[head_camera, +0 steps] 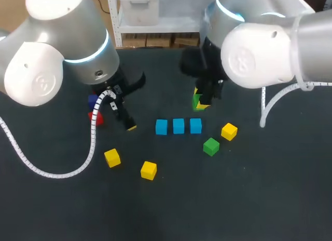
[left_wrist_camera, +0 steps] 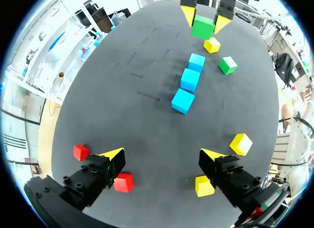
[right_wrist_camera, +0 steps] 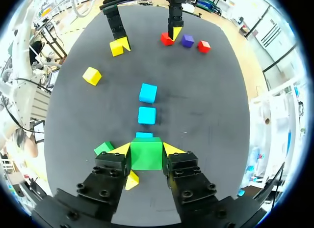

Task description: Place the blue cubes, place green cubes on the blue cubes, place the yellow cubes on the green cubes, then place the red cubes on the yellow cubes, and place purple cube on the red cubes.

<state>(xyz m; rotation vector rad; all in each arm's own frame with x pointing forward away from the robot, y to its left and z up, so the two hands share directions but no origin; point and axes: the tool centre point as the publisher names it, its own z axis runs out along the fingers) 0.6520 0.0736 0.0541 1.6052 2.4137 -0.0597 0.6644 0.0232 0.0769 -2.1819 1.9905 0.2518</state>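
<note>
- The near yellow cube [head_camera: 148,170] lies closest on the dark tabletop [head_camera: 233,199], a little left of the middle, with its faces turned slightly off square.
- The left yellow cube [head_camera: 112,157] sits just beyond it and to its left, also turned a little.
- The loose green cube [head_camera: 211,146] lies right of the middle, rotated so a corner points toward the near edge.
- The right yellow cube [head_camera: 229,131] is just beyond and to the right of that green one, close to it but apart.
- Three blue cubes [head_camera: 178,125] stand in a straight row with narrow gaps between them. The row's long axis runs left to right, and their faces are square to that line.
- The left hand [left_wrist_camera: 162,155] hangs low at the left, level with the row and pointing nearly straight down. Its fingers are spread wide with nothing between them.
- One red cube [left_wrist_camera: 123,182] lies just beside that hand's far finger, and a second red cube [left_wrist_camera: 81,152] lies a little farther out.
- The purple cube [head_camera: 93,101] lies between the red ones, partly hidden by the left arm.
- The right hand [right_wrist_camera: 147,150] is farthest, raised above the tabletop by the right end of the blue row. Its fingers are clamped on two opposite sides of the held green cube [right_wrist_camera: 146,156], which sits level and square between them.
</note>
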